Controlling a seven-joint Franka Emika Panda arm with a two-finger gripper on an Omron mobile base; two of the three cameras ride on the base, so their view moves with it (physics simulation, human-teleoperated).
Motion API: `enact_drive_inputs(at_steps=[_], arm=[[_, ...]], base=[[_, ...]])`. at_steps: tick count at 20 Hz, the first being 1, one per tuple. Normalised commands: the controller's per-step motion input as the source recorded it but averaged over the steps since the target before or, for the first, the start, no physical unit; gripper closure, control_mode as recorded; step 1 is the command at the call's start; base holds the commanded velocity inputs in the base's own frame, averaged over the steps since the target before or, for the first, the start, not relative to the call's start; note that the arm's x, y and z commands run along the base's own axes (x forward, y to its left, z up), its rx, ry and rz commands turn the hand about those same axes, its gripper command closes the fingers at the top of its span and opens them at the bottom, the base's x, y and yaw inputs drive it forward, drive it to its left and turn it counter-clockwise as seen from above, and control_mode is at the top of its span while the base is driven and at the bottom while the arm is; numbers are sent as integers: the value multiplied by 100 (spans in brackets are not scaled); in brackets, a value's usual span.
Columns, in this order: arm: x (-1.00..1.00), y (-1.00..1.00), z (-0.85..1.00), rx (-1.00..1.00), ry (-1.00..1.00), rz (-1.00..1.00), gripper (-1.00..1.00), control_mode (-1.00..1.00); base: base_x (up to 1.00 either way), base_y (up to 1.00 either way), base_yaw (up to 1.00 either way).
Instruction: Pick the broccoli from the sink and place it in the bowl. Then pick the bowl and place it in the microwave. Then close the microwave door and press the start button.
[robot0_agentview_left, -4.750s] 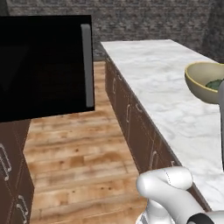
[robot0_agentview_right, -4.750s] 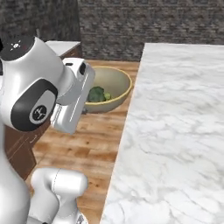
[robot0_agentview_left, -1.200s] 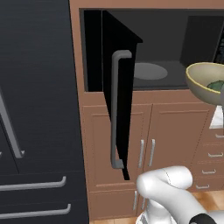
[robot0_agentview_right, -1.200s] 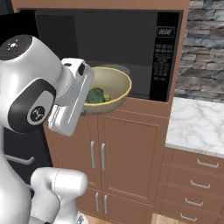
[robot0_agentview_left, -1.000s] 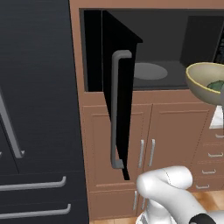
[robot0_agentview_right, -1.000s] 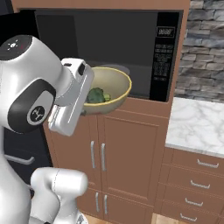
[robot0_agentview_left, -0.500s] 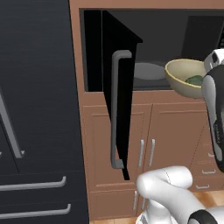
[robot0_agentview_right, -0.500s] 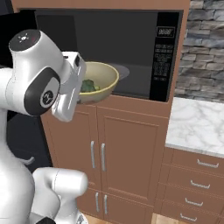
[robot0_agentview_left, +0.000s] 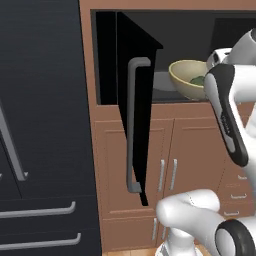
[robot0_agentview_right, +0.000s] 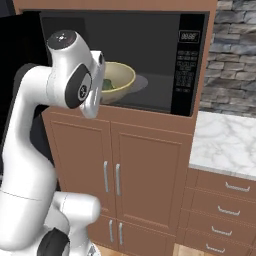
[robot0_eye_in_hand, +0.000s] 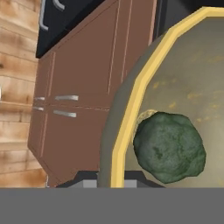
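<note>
My gripper is shut on the rim of the olive-yellow bowl. The dark-green broccoli lies inside the bowl. I hold the bowl level at the front of the open microwave, just above its floor. The microwave door stands swung out to the left, its grey bar handle facing me. The microwave's control panel is on the right side. The sink is out of view.
A tall black fridge with grey handles stands left of the microwave. Brown cabinet doors sit below it. A white marble counter and drawers lie to the right, under a stone wall.
The arm has carried the bowl with the broccoli forward and to the left, from beside the cabinet front up to the microwave's opening. The base and door have not moved.
</note>
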Motion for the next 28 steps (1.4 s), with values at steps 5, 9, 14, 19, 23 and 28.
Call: enact_drive_inputs(at_steps=[5,9,14,19,23,28], arm=[[95,5,0,-4,0,0,100,-100],[76,5,0,-2,1,0,100,-100],[63,0,0,0,4,0,100,-100],[79,1,-5,-1,9,0,100,-100],[79,1,-13,0,5,0,100,-100],[83,0,-6,0,3,0,100,-100]], base=[[0,0,0],[0,0,0],[0,0,0],[0,0,0],[0,0,0],[0,0,0]])
